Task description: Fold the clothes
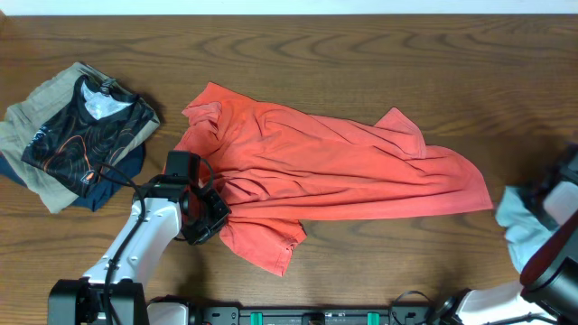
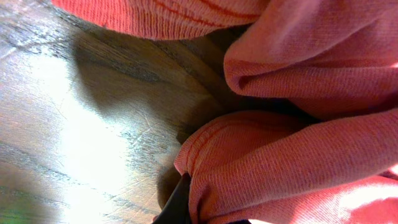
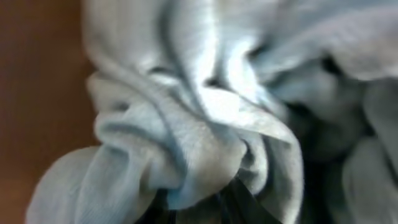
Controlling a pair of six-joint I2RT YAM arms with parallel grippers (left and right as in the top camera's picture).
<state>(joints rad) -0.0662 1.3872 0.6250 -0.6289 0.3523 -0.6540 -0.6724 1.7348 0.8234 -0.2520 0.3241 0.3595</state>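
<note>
The brown wooden desk (image 1: 361, 54) carries a large coral-red short-sleeved cotton T-shirt (image 1: 334, 167), which lies crumpled across its middle. The body of the shirt stretches out to the right, and one sleeve hangs towards the near edge.

The white-and-black left arm (image 1: 135, 239) rises from the near left corner and leans right and forward, which puts the left tool (image 1: 215, 215) at the shirt's near left edge. In the left wrist view, red knit with a stitched hem is bunched over a dark finger (image 2: 179, 205) just above the wood. The left tool is clamped together on that fold.

The dark right arm (image 1: 551, 262) reaches in at the far right edge, well apart from the T-shirt. The right tool (image 3: 199, 202) is opening to let go of gathered folds of a pale blue soft cloth (image 1: 517, 224).

At the far left sits a heap of clothes. A black shirt with an orange line pattern (image 1: 86, 135) lies on top of a grey-beige garment (image 1: 32, 122).
</note>
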